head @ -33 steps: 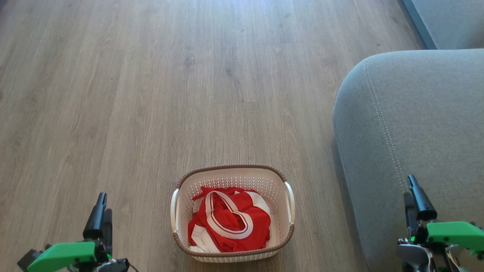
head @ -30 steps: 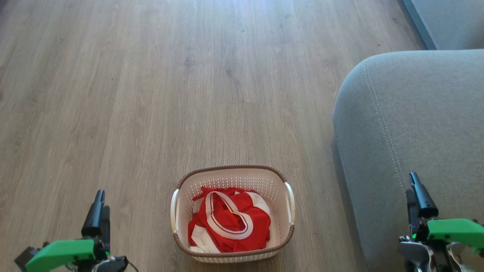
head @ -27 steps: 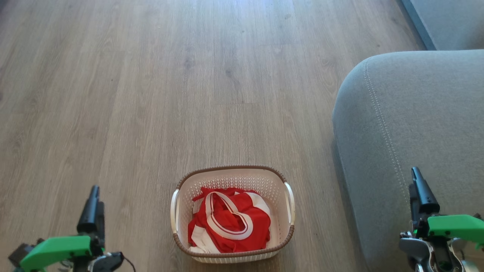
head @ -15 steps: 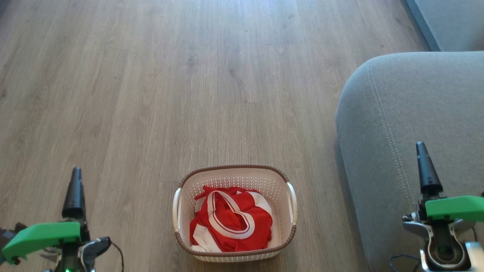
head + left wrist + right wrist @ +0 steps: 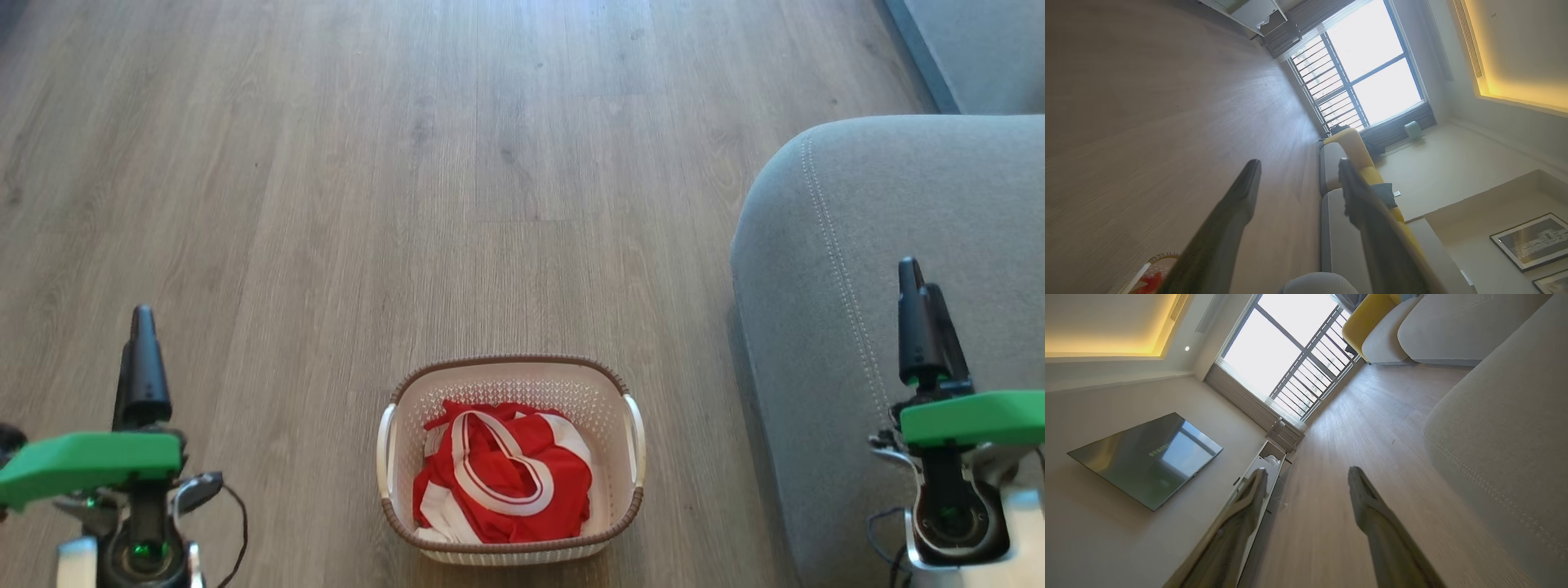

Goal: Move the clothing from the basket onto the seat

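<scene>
Red clothing (image 5: pixel 502 482) in one basket (image 5: pixel 510 362), left pincer (image 5: pixel 1296 163), right pincer (image 5: pixel 1307 470), both parted

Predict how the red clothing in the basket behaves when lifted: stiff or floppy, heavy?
Probably floppy: the clothing lies crumpled in soft folds, so it should drape and trail. Likely light; fabric looks thin. Its white-banded loop may snag the basket rim.

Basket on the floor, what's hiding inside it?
Inside the basket lies crumpled red clothing with broad white bands. What lies underneath, more garments or the bare bottom, cannot be seen: the top fabric covers it.
</scene>
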Robot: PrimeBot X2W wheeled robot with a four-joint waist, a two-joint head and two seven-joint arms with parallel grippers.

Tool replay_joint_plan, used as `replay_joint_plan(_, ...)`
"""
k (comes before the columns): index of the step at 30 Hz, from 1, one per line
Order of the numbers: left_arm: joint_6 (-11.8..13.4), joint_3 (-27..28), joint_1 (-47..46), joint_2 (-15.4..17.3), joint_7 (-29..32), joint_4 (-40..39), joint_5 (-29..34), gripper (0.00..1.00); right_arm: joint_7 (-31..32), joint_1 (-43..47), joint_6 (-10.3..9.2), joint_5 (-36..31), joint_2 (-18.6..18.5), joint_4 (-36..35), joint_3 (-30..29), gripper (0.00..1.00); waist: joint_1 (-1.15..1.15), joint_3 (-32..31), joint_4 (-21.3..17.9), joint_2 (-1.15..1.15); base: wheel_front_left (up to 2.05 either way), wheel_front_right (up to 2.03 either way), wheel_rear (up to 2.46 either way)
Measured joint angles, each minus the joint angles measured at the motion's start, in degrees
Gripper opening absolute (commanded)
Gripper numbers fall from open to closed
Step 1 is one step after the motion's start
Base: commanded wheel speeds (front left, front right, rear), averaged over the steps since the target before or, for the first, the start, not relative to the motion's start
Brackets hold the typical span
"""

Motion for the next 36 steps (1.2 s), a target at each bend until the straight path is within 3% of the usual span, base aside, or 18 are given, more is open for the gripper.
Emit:
replay_joint_plan(7, 4.72, -4.63, 0.06, 0.01, -1.09, -5.54, 10.99, 1.0, -1.19, -0.68, 0.0, -7.65, 0.0, -2.93, 2.0, 1.0, 0.0, -0.11, 0.2, 0.0, 0.0, 0.0, 0.0)
replay_joint_plan(15, 12.83, -13.66, 0.05, 0.6, -2.52, -8.86, 26.06, 1.0, -2.44, -0.71, 0.0, -14.62, -0.01, -5.16, 3.49, 1.0, 0.0, -0.1, 0.23, 0.0, 0.0, 0.0, 0.0)
replay_joint_plan(26, 27.1, -30.91, -1.46, 9.96, -4.11, -7.89, 36.53, 1.0, -4.21, -0.73, 0.0, -24.81, -0.04, -6.6, 6.53, 1.0, 0.0, -0.54, 0.18, 0.0, 0.0, 0.0, 0.0)
replay_joint_plan(30, 32.2, -36.06, -3.0, 11.61, -4.95, -5.45, 37.74, 1.0, -4.81, -0.69, 0.0, -29.04, -0.05, -5.92, 7.76, 1.0, 0.0, -0.85, 0.12, 0.0, 0.0, 0.0, 0.0)
replay_joint_plan(36, 32.9, -39.24, -3.59, 11.91, -5.99, -4.55, 36.49, 1.0, -5.83, -0.49, 0.0, -34.28, -0.07, -4.33, 8.57, 1.0, 0.0, -1.19, 0.24, 0.0, 0.0, 0.0, 0.0)
